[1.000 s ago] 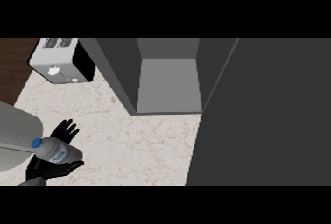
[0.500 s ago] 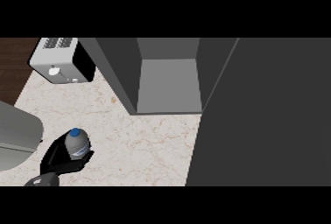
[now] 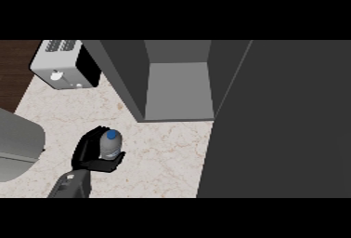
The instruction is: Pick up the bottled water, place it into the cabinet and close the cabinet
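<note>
The bottled water (image 3: 110, 143), clear with a blue cap, is held in my left hand (image 3: 89, 153) over the marble counter at the lower left. The fingers curl round its left side and the thumb closes under it on the right, so the lower part of the bottle is hidden. The cap points up and away from me. The cabinet (image 3: 175, 88) stands open at top centre, its grey inner floor bare, up and to the right of the bottle. Its dark door (image 3: 281, 121) is swung out and fills the right side. My right hand does not show.
A white and black toaster (image 3: 61, 69) sits at the counter's back left beside the cabinet's side wall. A large grey rounded shape (image 3: 17, 148) fills the left edge next to my hand. Marble counter (image 3: 165, 158) lies between hand and door.
My left hand has gone from open fingers to curled round the bottle. It has carried the bottle to the right and slightly toward the cabinet, with the cap now pointing up.
</note>
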